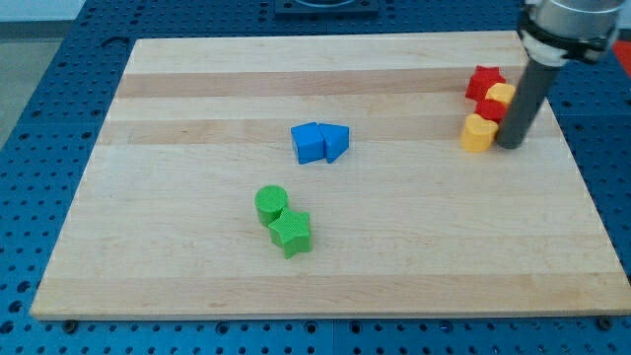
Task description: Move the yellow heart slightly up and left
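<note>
The yellow heart sits near the right edge of the table, a little above the table's mid-height in the view, at the bottom of a small tight cluster of red and yellow blocks. Its lobed outline faces the view's left and bottom; its right side lies just beside the dark rod, and whether the two actually touch cannot be made out.

My tip rests on the table immediately to the view's right of the yellow heart, roughly level with the heart's lower half. The rod rises straight from there toward the view's top right, where the arm's wider grey body leaves the picture. There is no hand on this arm, only the rod, so nothing opens, closes or grips.

Directly above the heart comes a red block, partly hidden by its neighbours, so its shape is unclear. Just up and to the right of that is a second yellow block, rounded on top and pressed close against the rod's left side. At the top of the cluster a larger red block with an angular, notched outline caps the group.

Well apart, near the table's middle, a blue cube-like block touches a blue wedge-shaped block on its right. Below them, toward the view's bottom, a green cylinder touches a green star at its lower right
</note>
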Robot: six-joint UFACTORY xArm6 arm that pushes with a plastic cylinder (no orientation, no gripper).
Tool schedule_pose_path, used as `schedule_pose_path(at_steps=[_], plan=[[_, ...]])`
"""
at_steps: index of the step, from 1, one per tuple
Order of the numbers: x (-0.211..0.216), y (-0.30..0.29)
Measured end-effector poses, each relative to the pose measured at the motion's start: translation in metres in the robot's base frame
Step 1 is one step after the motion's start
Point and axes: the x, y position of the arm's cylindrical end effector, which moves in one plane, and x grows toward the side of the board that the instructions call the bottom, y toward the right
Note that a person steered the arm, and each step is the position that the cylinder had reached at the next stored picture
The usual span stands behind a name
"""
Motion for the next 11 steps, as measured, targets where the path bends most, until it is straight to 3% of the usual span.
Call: schedule_pose_path(at_steps=[1,5,8,10,11], plan=[[-0.007,-0.031],[-0.01,-0.059],[-0.078,-0.189],[-0.073,-0.112],[-0.043,-0.104]])
